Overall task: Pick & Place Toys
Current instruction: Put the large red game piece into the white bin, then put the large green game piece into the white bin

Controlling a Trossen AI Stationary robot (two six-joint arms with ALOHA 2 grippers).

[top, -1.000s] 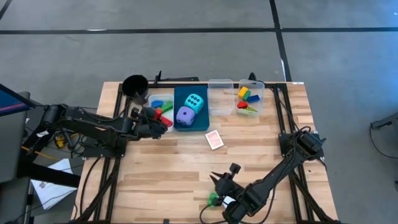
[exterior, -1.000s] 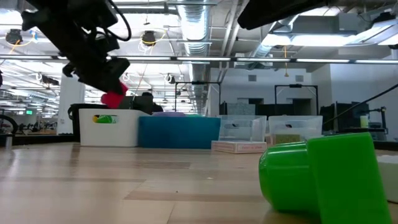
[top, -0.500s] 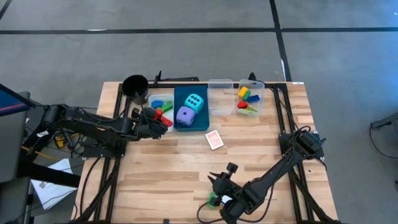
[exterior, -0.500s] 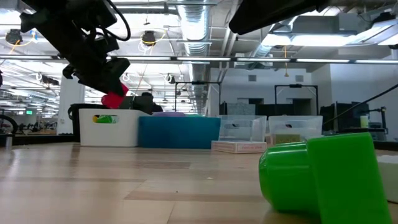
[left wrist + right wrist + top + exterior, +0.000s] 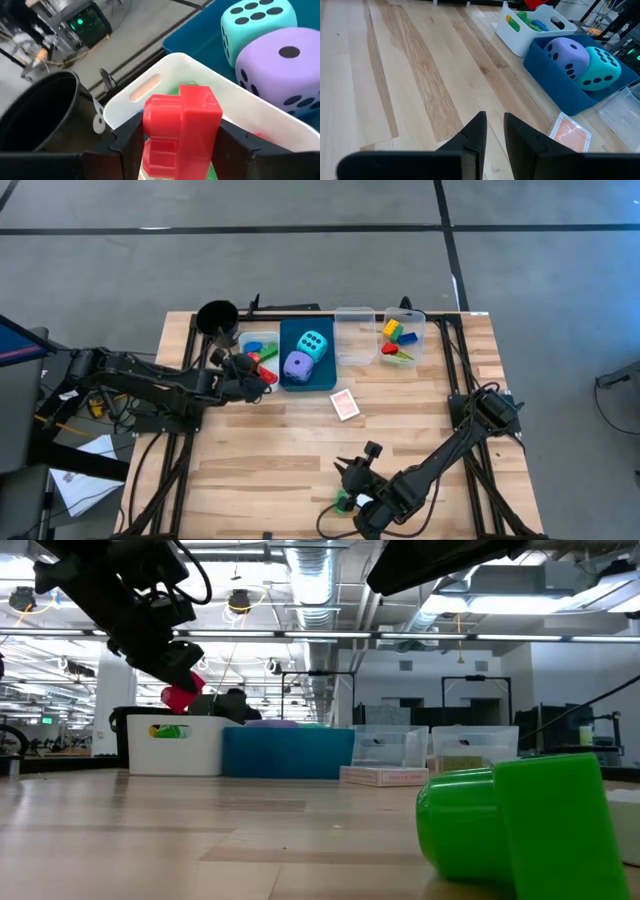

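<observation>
The left gripper hangs above the white rectangular plastic bin, clenched on a red plastic building brick held clear over the bin's rim. Inside that white bin lie more small bricks, green, blue, yellow and red as far as the right wrist view lets one tell. Touching it stands the blue rectangular bin, which holds a cyan dotted die and a purple dotted die pressed together. Next comes a clear plastic bin, then a second clear bin with yellow, blue, red and green bricks. A black round cup sits behind the white bin. A small flat orange-backed card lies on the wooden table near the blue bin. The right gripper waits at the table's near edge, fingers almost together and empty, just beside a green plastic brick.
</observation>
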